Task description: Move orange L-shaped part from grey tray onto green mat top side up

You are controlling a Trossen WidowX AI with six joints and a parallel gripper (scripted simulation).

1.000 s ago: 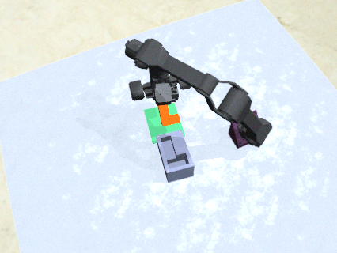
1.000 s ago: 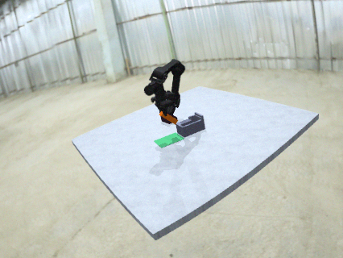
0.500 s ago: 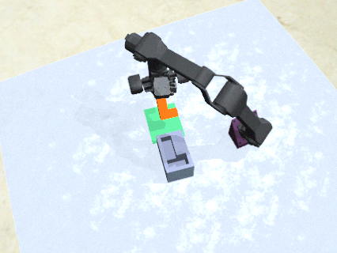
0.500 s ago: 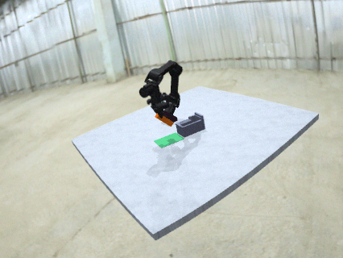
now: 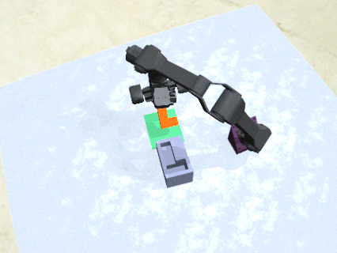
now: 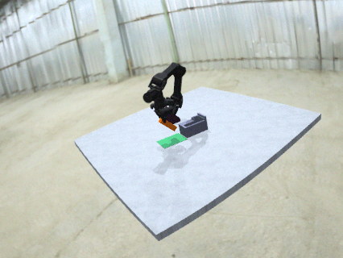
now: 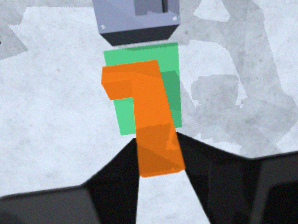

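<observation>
Pale marbled tabletop [image 5: 115,202] [image 6: 225,161] [image 7: 55,115] lies below the black parallel-jaw gripper [image 5: 161,102] [image 6: 163,119] [image 7: 155,139], clamped on the orange L-shaped part [image 5: 163,118] [image 6: 169,125] [image 7: 150,105], its foot out ahead, apparently above the green mat [image 5: 155,128] [image 6: 171,140] [image 7: 171,90]; only the exterior view shows its tilt.

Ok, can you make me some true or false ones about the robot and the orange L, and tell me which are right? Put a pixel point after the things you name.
1. The orange part [image 5: 162,117] [image 6: 167,124] [image 7: 150,110] is held by the end effector [image 5: 161,108] [image 6: 163,120] [image 7: 155,139]. True.
2. The orange part is sitting in the tray's pocket. False: the pocket in the grey tray [image 5: 178,176] [image 6: 194,128] [image 7: 145,22] is empty.
3. The orange part is lying on the mat. False: it is up in the air, above the green mat [image 5: 156,132] [image 6: 172,140] [image 7: 172,95].
4. The L-shaped end is pinched. False: the other end is.
5. The mat is beside the tray. True.
</observation>
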